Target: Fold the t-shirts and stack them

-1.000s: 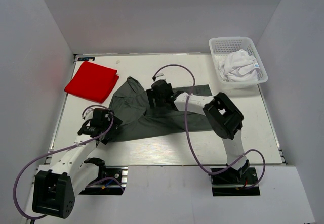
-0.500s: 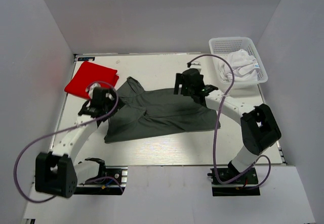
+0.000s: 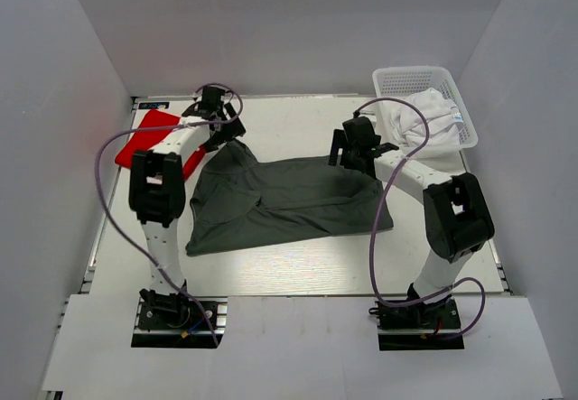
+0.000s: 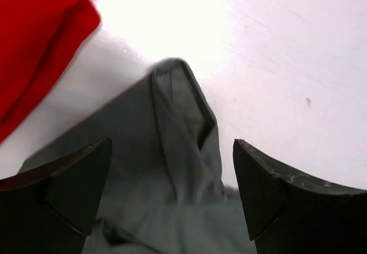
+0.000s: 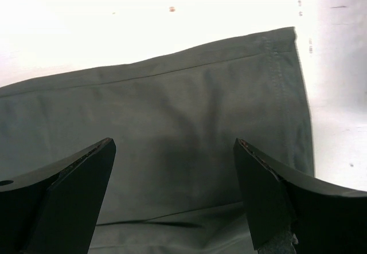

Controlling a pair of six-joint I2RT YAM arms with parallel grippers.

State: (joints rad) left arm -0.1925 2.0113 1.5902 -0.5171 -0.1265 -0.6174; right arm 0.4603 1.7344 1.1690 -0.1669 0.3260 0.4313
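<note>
- Red cloth first: the red t-shirt [image 3: 161, 144] lies folded at the far-left corner of the table [image 3: 298, 265].
- The left gripper [image 4: 172, 146] hovers with its fingers apart and nothing clamped, directly over the pointed far-left tip of the dark grey t-shirt [image 3: 289, 203].
- That shirt lies spread mid-table, its long axis running left to right between the two tools.
- The right gripper [image 5: 173, 145], likewise spread and empty, hangs over the far-right hem corner, so each tool is nearest its own end.
- The white t-shirt [image 3: 424, 116] sits crumpled in the mesh basket [image 3: 397, 81].
- No writing is readable.
</note>
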